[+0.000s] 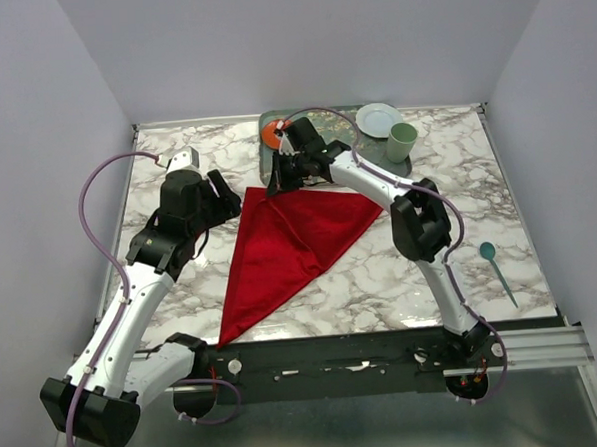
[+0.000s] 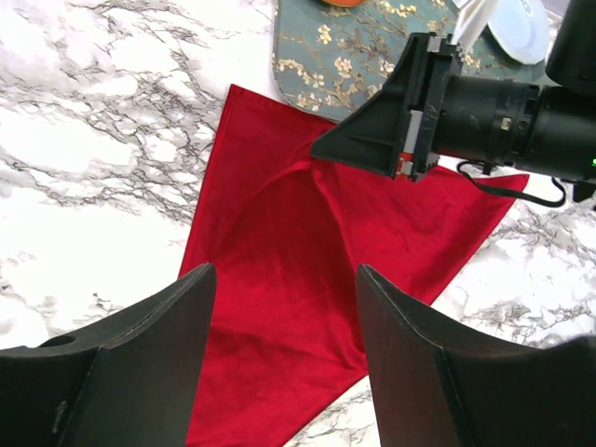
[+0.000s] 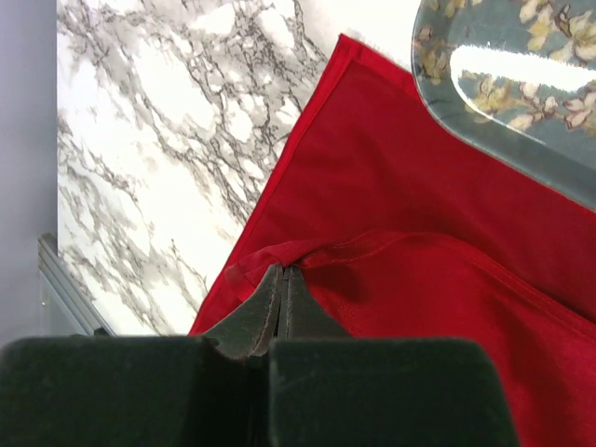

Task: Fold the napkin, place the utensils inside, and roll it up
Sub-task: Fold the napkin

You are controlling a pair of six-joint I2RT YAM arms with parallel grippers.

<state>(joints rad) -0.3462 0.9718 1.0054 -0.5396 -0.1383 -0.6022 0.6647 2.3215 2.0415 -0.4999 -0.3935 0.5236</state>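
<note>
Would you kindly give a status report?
Left claw open above folded red cloth napkin. Right claw shut, pinching its fold. Floral teal tray crowds its far edge.

Marble table (image 1: 176,175), triangular red napkin (image 1: 290,244) mid-table, floral tray (image 2: 345,51) at far edge, teal spoon (image 1: 499,273) at right

Left gripper (image 2: 281,279) spread wide above red napkin (image 2: 410,223); right gripper (image 2: 328,149) tip pinching its fold beside tray (image 2: 345,56).
</note>
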